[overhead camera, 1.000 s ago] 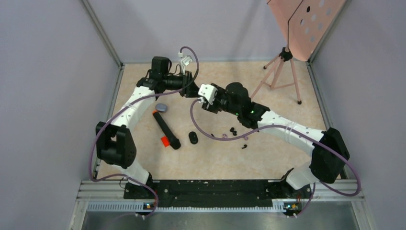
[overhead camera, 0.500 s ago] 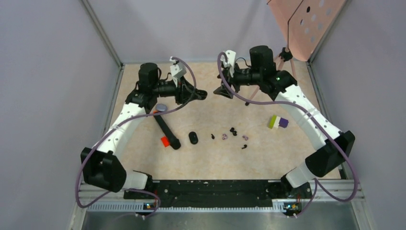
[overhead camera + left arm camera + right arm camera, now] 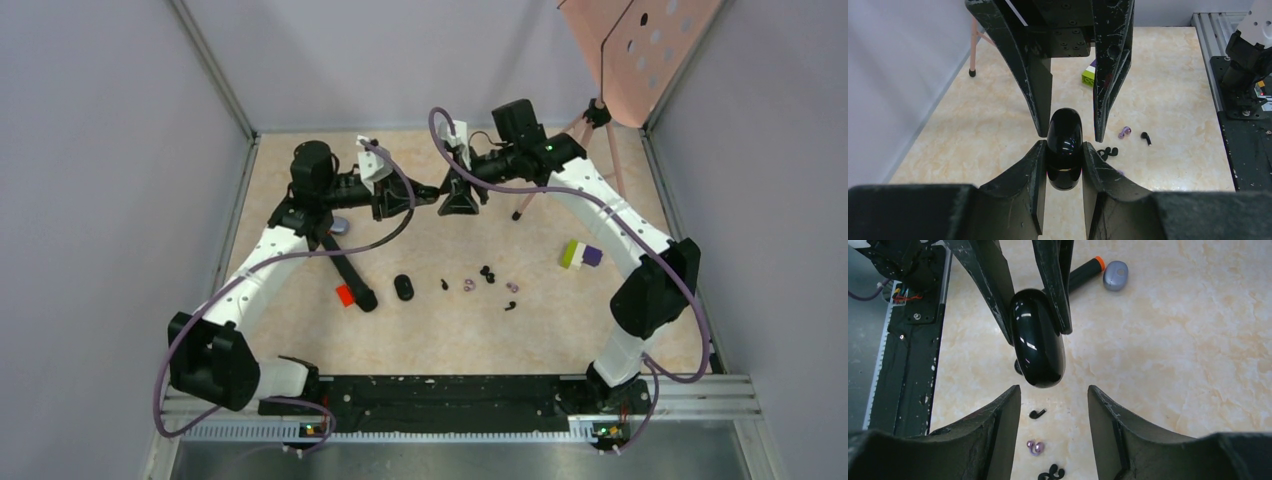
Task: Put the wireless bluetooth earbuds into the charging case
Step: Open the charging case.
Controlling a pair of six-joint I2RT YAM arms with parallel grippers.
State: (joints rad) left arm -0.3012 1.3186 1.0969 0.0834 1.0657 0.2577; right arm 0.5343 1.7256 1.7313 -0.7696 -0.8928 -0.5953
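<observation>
Grey-blue oval case [image 3: 339, 225]: I see it lying on the beige marbled bench [image 3: 560, 335], partly under the left arm.
Long black marker with a red piece [image 3: 350, 275]: flat on the bench, slanting towards the arm bases, just beside the grey-blue case.
Small black oval object [image 3: 403, 288]: on the bench, apart from the marker.
Left gripper [image 3: 1064, 146]: raised above the bench, fingers clamped on both sides of the case below.
Glossy black oval charging case [image 3: 1038, 340]: held off the bench in the left gripper, its free end pointing at the right gripper.
Right gripper [image 3: 1053, 388]: fingers apart, flanking the case's free end; I cannot tell whether they touch it.
Tiny black and pale purple wireless earbuds [image 3: 487, 273]: scattered loose on the bench, right of the small black oval object, well below both grippers.
Green and purple blocks [image 3: 578, 255]: on the bench, furthest right.
</observation>
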